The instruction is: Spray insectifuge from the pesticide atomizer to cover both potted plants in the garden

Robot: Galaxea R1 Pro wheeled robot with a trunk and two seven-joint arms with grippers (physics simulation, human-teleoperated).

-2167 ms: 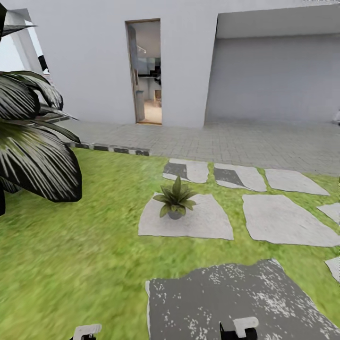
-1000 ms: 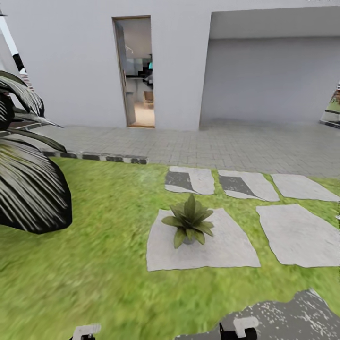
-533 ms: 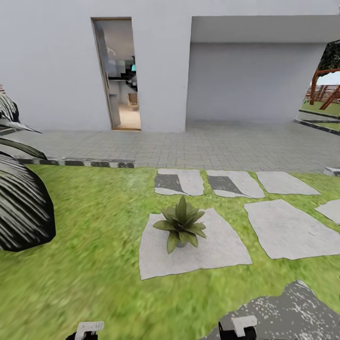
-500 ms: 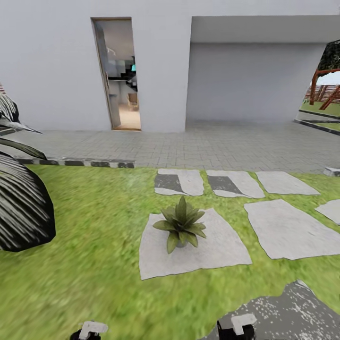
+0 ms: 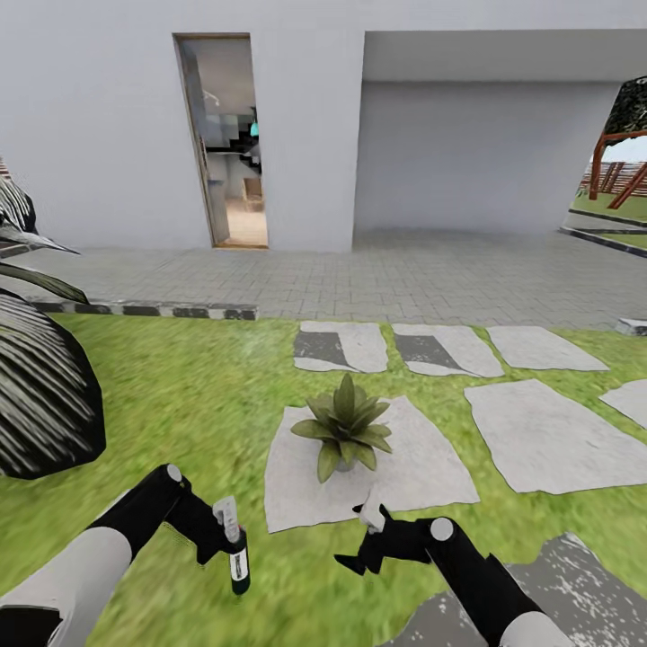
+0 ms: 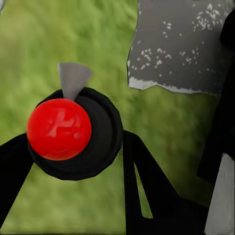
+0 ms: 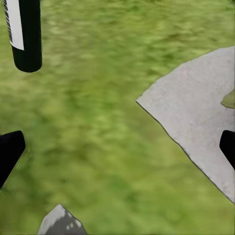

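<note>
Over the lawn (image 5: 180, 404), the left jaws (image 5: 225, 530) clamp the pesticide atomizer (image 5: 237, 559); right jaws (image 5: 367, 537) wide.

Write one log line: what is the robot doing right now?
left gripper: shut on pesticide atomizer, upright over lawn | right gripper: open | potted plant: on stepping stone, ahead

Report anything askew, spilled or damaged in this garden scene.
Nothing stands out. The potted plant sits upright on its stepping stone, and the left gripper holds the pesticide atomizer upright over the lawn.
</note>
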